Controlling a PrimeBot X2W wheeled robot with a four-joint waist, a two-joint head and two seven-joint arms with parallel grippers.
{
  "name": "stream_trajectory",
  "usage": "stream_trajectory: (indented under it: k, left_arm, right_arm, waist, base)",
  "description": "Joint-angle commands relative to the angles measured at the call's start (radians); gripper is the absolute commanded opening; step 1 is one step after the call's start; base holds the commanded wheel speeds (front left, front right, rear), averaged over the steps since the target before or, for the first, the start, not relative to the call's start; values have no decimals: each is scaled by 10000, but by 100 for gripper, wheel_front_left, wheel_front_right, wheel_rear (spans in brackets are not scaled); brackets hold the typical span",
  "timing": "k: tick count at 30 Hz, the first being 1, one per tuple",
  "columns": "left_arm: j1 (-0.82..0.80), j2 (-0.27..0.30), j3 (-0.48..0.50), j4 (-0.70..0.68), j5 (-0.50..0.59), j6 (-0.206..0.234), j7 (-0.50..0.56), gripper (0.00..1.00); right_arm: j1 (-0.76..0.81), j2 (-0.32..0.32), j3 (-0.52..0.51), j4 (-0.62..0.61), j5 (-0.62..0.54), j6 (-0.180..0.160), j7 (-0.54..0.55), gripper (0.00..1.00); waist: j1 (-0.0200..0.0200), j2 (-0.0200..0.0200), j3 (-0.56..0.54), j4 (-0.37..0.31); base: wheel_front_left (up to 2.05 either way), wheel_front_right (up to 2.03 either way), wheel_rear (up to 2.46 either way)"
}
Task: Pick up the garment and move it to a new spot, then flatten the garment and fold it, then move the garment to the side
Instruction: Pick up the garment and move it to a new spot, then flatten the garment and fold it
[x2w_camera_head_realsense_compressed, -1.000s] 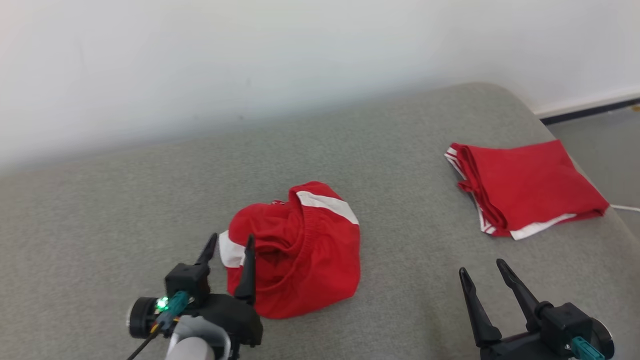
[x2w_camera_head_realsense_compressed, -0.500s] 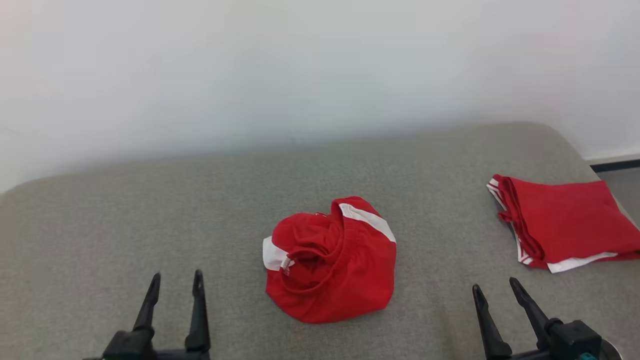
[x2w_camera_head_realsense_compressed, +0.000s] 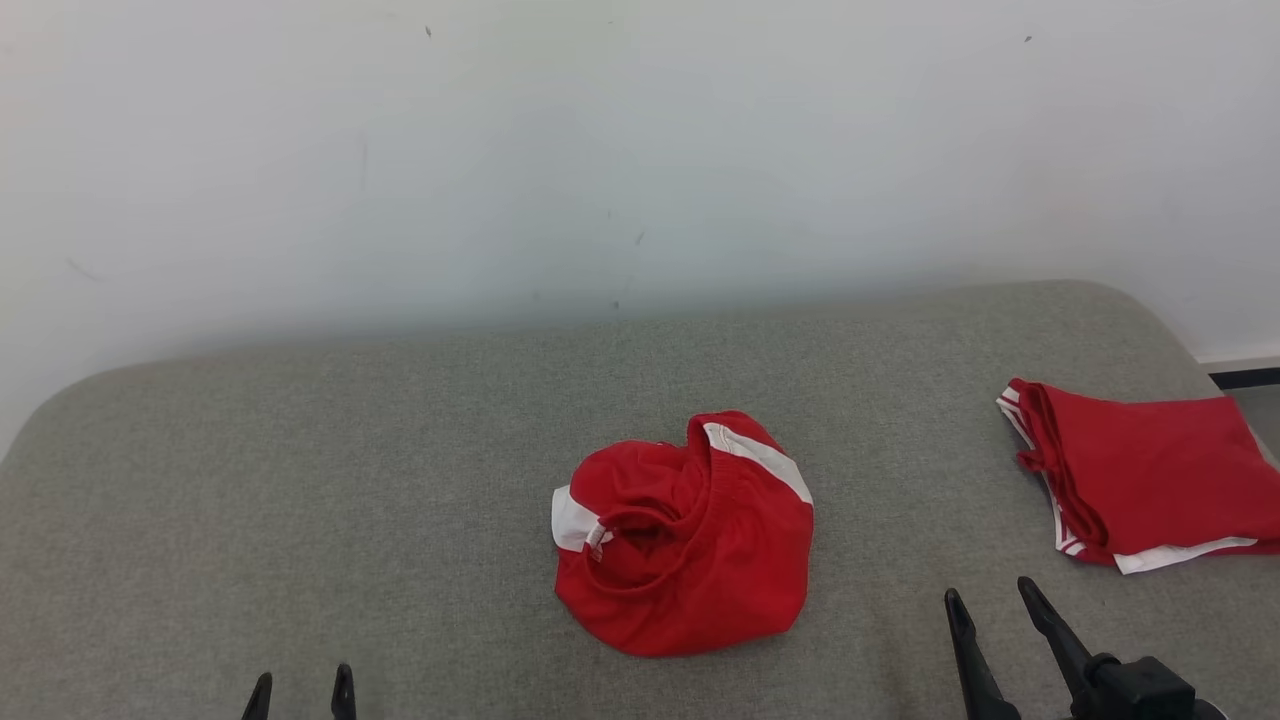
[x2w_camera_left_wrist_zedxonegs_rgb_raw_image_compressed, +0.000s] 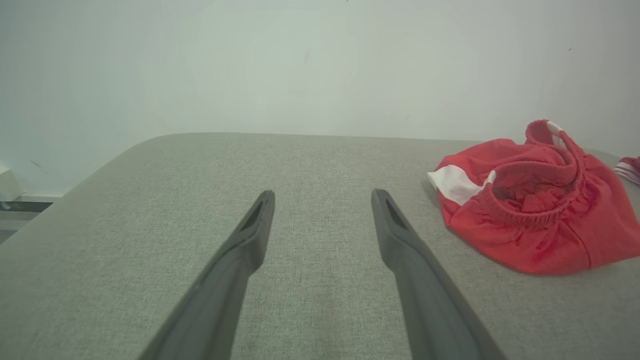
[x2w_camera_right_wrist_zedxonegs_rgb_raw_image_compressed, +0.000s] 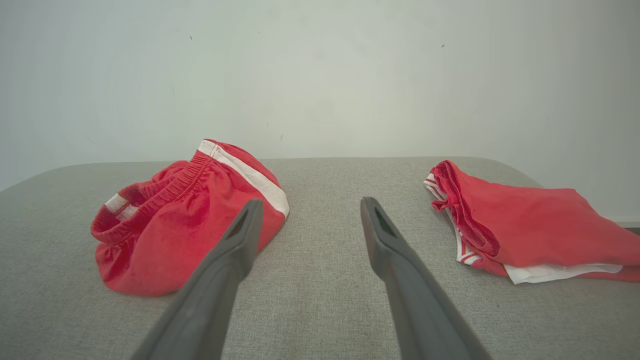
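Note:
The garment (x2w_camera_head_realsense_compressed: 685, 535) is a crumpled pair of red shorts with white stripes, bunched in a heap at the middle of the grey cushioned surface (x2w_camera_head_realsense_compressed: 300, 500). It also lies at the right of the left wrist view (x2w_camera_left_wrist_zedxonegs_rgb_raw_image_compressed: 535, 210) and at the left of the right wrist view (x2w_camera_right_wrist_zedxonegs_rgb_raw_image_compressed: 185, 220). My left gripper (x2w_camera_head_realsense_compressed: 300, 690) stands open at the lower left, well apart from the heap, nothing between its fingers (x2w_camera_left_wrist_zedxonegs_rgb_raw_image_compressed: 250, 235). My right gripper (x2w_camera_head_realsense_compressed: 990, 600) is open at the lower right, empty, with the heap off to its left.
A second red garment (x2w_camera_head_realsense_compressed: 1140, 480), folded flat with white trim, lies near the surface's right edge (x2w_camera_right_wrist_zedxonegs_rgb_raw_image_compressed: 525, 225). A pale wall (x2w_camera_head_realsense_compressed: 600, 150) rises right behind the surface. A strip of floor and dark skirting (x2w_camera_head_realsense_compressed: 1245, 378) shows at the far right.
The head camera has swung, shifting the whole picture. My left gripper, which was at the garment's left edge a second ago, has drawn back to the lower left, clear of it.

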Motion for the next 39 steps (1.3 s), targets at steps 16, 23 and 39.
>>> stream_trajectory:
  k: [16,23,39]
  left_arm:
    - [368,-373,639,213,492,-413,-29,100]
    - [310,-463,757,98,642,-519,-28,100]
    - [118,-550,867,-126,834,-598,-30,100]
  right_arm:
    - [-92,79,96,277,60,-26,-58,100]
    - [-115,106,130,295,68,-26,-92,100]
    - [-122,102,168,322,130,-26,-121,100]
  waist:
    - [1,0,57,-79]
    - [1,0,103,-119]
    - [1,0,154,-195]
  base:
    - [0,0,0]
    - [0,0,0]
    - [0,0,0]
